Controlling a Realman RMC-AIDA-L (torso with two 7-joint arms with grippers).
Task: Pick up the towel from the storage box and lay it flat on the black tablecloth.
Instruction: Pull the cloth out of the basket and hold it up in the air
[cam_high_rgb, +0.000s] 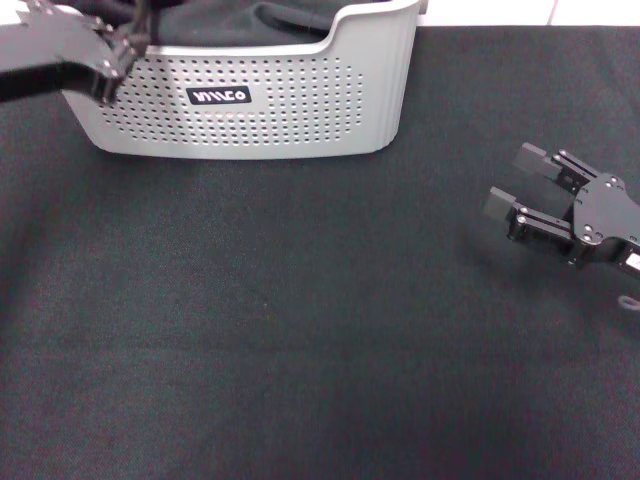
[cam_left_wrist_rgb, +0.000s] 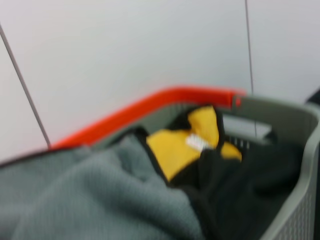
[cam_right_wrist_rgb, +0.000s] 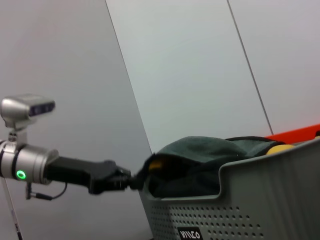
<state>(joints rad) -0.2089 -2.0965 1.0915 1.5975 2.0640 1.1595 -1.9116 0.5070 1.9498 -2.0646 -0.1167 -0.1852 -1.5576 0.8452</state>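
The light grey storage box (cam_high_rgb: 300, 110) stands at the back of the black tablecloth (cam_high_rgb: 300, 330). The yellow-orange towel (cam_left_wrist_rgb: 175, 150), with black trim and a white tag, lies crumpled inside it, partly under a dark grey cloth (cam_left_wrist_rgb: 90, 195). In the head view the cloth (cam_high_rgb: 230, 30) hides the towel. My left gripper (cam_high_rgb: 122, 48) is at the box's left rim, right against the cloth's edge; it also shows in the right wrist view (cam_right_wrist_rgb: 131, 181). My right gripper (cam_high_rgb: 515, 183) is open and empty, low over the tablecloth to the right of the box.
An orange-red rim (cam_left_wrist_rgb: 150, 107) runs behind the box, and a pale wall (cam_left_wrist_rgb: 150, 45) stands close behind that. The tablecloth spreads wide in front of the box.
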